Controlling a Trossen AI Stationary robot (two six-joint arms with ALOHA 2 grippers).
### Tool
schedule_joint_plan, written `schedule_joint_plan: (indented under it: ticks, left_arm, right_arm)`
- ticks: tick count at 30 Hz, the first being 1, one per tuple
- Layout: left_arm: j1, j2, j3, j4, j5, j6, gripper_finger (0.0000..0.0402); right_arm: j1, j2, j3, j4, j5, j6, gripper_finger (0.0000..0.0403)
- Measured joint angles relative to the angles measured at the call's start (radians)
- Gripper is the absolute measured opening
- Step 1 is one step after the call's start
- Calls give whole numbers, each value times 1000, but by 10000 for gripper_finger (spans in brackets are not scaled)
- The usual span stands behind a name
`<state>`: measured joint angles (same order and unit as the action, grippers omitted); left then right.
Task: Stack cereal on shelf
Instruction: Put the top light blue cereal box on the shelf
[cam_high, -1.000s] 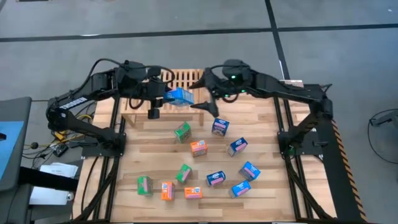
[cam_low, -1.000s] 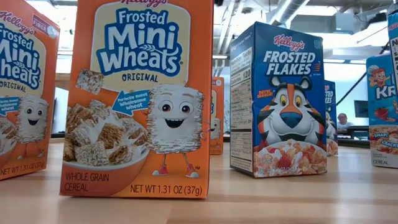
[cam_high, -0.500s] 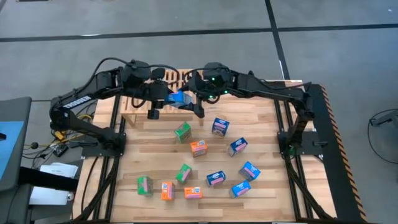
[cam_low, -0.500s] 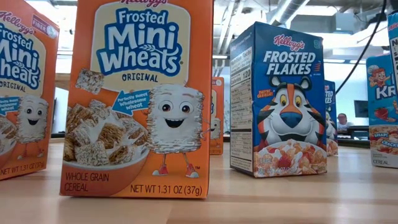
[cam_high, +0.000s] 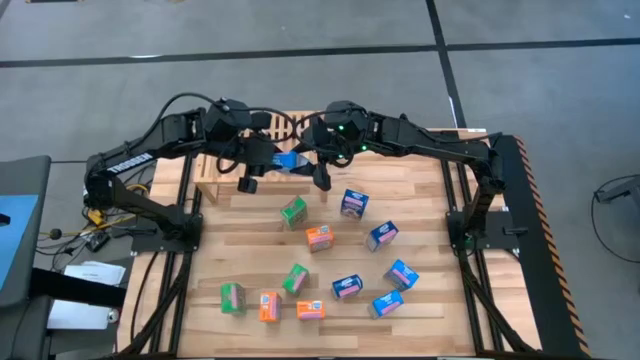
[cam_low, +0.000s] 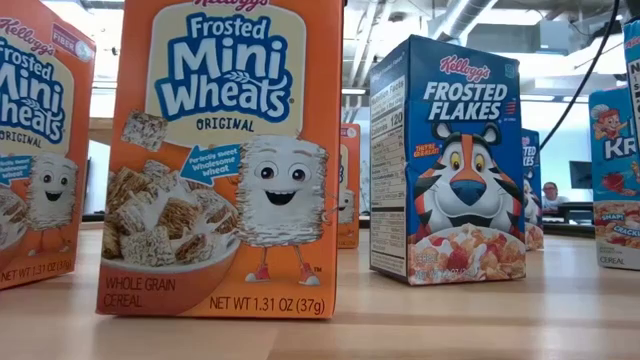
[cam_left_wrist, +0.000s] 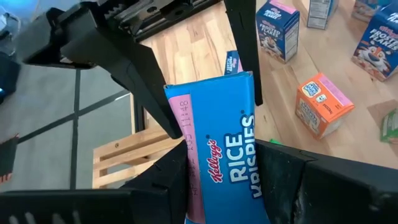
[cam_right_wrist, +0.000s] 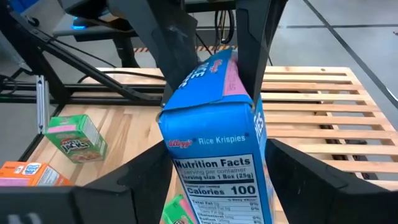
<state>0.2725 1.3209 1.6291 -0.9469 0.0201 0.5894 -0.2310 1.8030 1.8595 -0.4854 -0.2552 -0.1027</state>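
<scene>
Above the rack (cam_high: 300, 125), from overhead you see the left gripper (cam_high: 268, 160) clamped on a blue box (cam_high: 289, 160), the right gripper (cam_high: 312, 168) straddling it, fingers not visibly pressing. Only your wrist views read "Kellogg's Rice Krispies"; the low view shows "Frosted Mini Wheats" (cam_low: 225, 150).

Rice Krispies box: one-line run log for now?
box: held over rack | left gripper: shut on box | right gripper: straddling box | stage: handover

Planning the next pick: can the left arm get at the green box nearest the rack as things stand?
Probably not yet. The left gripper is shut on the Rice Krispies box, which the right gripper also straddles. The green box itself lies uncovered on the table, close below.
</scene>
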Motion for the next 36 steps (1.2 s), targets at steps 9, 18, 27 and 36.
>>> schedule_joint_plan:
  ticks: [9,18,27,36]
  left_arm:
    - [6,1,0,-1,21,-9,135]
    - [6,1,0,6,46,-10,135]
    - [6,1,0,12,40,-3,135]
    - [2,-54,24,17,-38,27,175]
  right_arm:
    - [2,0,0,-2,67,-14,276]
    - [25,18,-2,3,117,-22,266]
    - [28,10,-2,-1,149,-21,174]
    - [13,-12,-1,30,68,-7,143]
